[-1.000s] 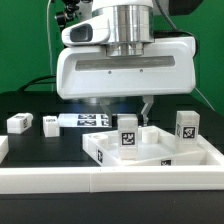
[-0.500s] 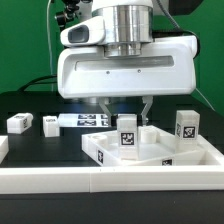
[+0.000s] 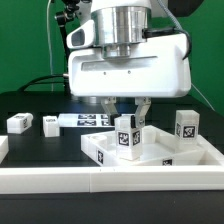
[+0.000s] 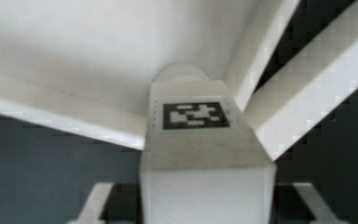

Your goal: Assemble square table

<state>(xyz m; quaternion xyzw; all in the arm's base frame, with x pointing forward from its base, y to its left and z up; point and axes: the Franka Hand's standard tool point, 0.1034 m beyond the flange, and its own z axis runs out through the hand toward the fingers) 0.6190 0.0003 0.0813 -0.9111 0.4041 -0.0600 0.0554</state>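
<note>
The square table's white top (image 3: pixel 160 152) lies near the front, rim up. One white leg (image 3: pixel 127 138) with a tag stands upright at its front corner in the exterior view. My gripper (image 3: pixel 128 119) comes straight down over this leg and is shut on its upper part, one finger on each side. In the wrist view the same leg (image 4: pixel 197 150) fills the space between my gripper's (image 4: pixel 199 205) fingers, with the top's inner face (image 4: pixel 69 60) behind it. A second leg (image 3: pixel 187 127) stands at the corner toward the right.
Two more small white legs (image 3: pixel 18 122) (image 3: pixel 50 124) lie on the black surface at the exterior view's left. The marker board (image 3: pixel 92 120) lies behind the gripper. A long white rail (image 3: pixel 100 185) runs along the front edge.
The gripper has turned about its upright axis while staying over the leg. The leg keeps its place at the corner and its tag face has swung slightly.
</note>
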